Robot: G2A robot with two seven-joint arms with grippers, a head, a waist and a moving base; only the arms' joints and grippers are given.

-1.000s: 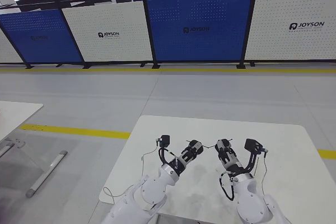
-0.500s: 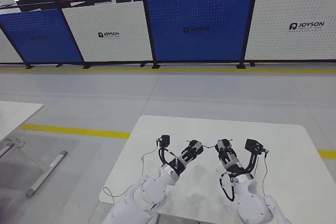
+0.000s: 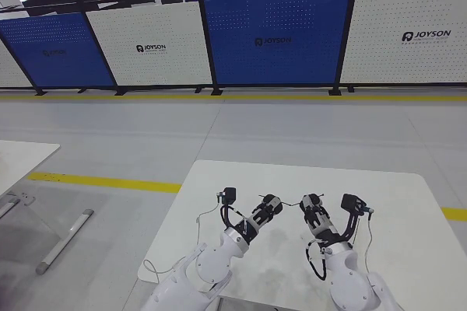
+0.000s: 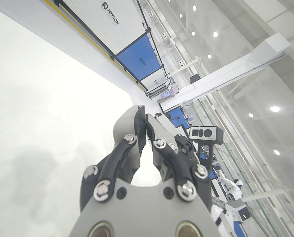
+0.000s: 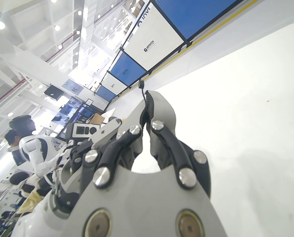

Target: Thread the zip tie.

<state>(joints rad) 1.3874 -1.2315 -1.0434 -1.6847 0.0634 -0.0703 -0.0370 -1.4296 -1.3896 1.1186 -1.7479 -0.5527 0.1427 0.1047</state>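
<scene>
The right gripper (image 5: pixel 147 97) is clenching the zip tie (image 5: pixel 141 84), whose head is poking just past its fingertips, above the table (image 5: pixel 235 80). The left gripper (image 4: pixel 145 119) is hanging nearby, pinched closed.

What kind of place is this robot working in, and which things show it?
Probably a large factory or test hall: blue and white partition panels, a yellow floor line, and a high ceiling with lamps.

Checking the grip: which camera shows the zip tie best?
Right wrist view: the zip tie, head and strap, sticks out of the shut right gripper. Top view: just a thin dark line. Left wrist view: cannot tell.
</scene>
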